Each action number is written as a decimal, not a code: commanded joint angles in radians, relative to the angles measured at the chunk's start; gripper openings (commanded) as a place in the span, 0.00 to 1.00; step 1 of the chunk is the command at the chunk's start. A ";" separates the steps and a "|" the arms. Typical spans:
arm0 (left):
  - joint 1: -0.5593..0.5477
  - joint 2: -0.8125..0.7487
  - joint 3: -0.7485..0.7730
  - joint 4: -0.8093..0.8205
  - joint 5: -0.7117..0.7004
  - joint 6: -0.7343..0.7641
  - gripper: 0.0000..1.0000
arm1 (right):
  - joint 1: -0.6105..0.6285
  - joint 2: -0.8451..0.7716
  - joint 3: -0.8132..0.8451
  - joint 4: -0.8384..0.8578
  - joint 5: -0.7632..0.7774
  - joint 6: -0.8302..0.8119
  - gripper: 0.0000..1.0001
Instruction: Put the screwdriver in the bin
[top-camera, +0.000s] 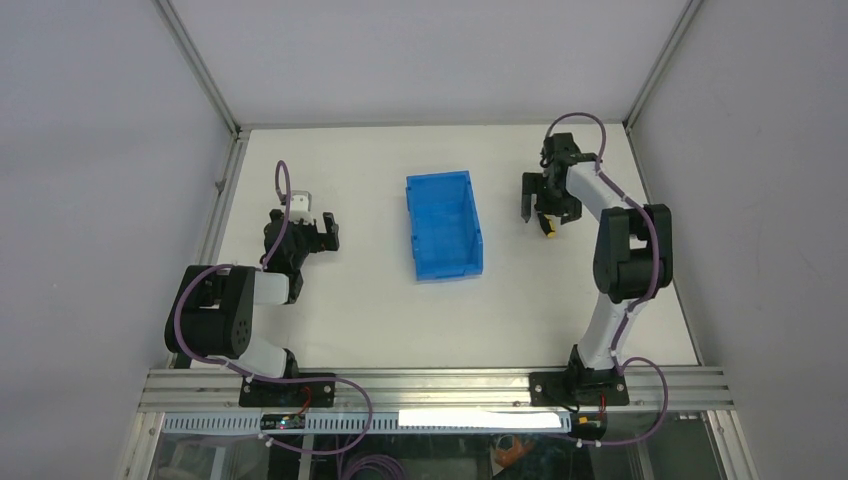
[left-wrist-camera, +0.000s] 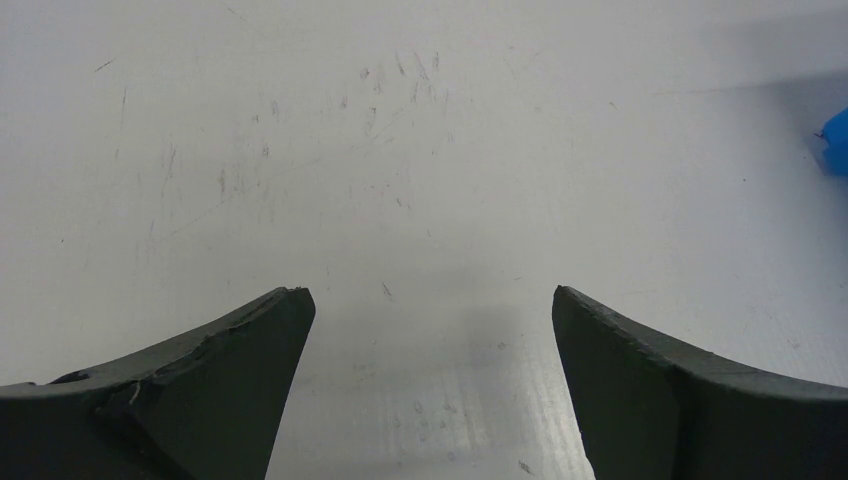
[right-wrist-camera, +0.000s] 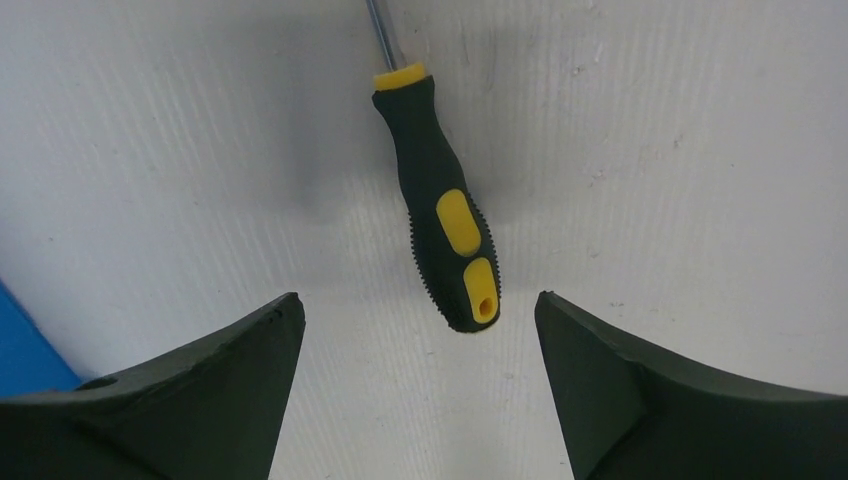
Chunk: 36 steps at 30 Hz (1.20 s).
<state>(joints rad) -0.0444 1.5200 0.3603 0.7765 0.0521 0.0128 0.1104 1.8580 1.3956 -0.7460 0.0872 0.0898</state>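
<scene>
The screwdriver (right-wrist-camera: 440, 215) lies flat on the white table, its black-and-yellow handle pointing towards my right wrist camera and its thin shaft (right-wrist-camera: 378, 30) running away out of the top of the view. My right gripper (right-wrist-camera: 420, 300) is open and hovers just above it, with the handle's end between the fingertips and touching neither. From above, the right gripper (top-camera: 543, 208) is to the right of the blue bin (top-camera: 444, 225), with the screwdriver's yellow end (top-camera: 549, 229) under it. My left gripper (top-camera: 328, 232) is open and empty, to the left of the bin.
The bin is open-topped with nothing in it that I can see. A corner of it shows in the right wrist view (right-wrist-camera: 25, 350) and a sliver in the left wrist view (left-wrist-camera: 835, 145). The left gripper (left-wrist-camera: 430, 295) is over bare scratched table. Grey walls enclose the table.
</scene>
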 joint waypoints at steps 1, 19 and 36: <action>0.002 -0.013 0.020 0.032 -0.009 -0.010 0.99 | -0.017 0.061 0.083 -0.024 -0.053 -0.051 0.88; 0.003 -0.013 0.020 0.032 -0.008 -0.011 0.99 | -0.031 0.194 0.191 -0.059 -0.057 -0.051 0.00; 0.002 -0.013 0.020 0.032 -0.008 -0.011 0.99 | 0.045 -0.090 0.392 -0.403 0.080 0.171 0.00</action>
<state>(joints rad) -0.0444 1.5200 0.3603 0.7765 0.0521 0.0128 0.1085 1.8492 1.7039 -1.0260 0.0978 0.1646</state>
